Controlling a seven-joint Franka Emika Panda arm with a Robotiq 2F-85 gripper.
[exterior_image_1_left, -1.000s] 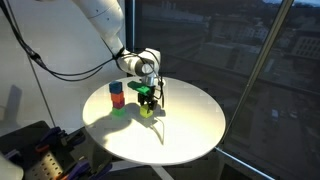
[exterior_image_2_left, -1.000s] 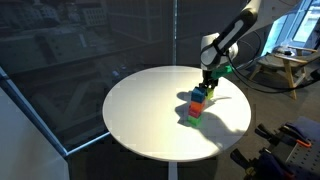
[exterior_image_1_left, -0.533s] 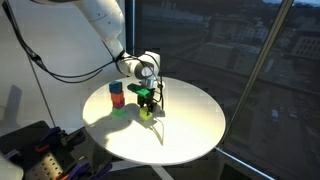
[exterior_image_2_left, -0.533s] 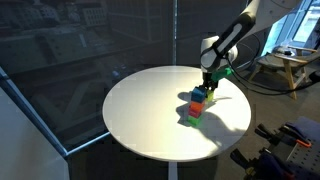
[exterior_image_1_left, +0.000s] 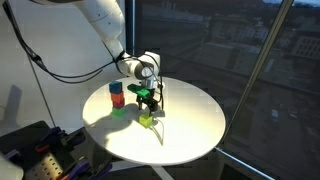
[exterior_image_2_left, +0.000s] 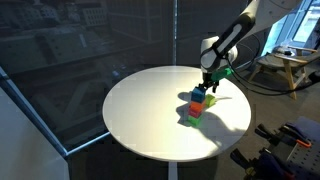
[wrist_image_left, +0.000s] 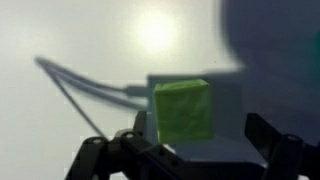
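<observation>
Gripper (exterior_image_1_left: 148, 97) is hanging open over the round white table (exterior_image_1_left: 195, 125), jaws standing wide in the wrist view. At its 9 o'clock in an exterior view, a stack of blue, red and green blocks (exterior_image_1_left: 117, 97) is standing on the tabletop. At the gripper's 6 o'clock the lime green cube (exterior_image_1_left: 147, 120) is sitting on the table, below the fingers (wrist_image_left: 270, 145) and touching neither.
</observation>
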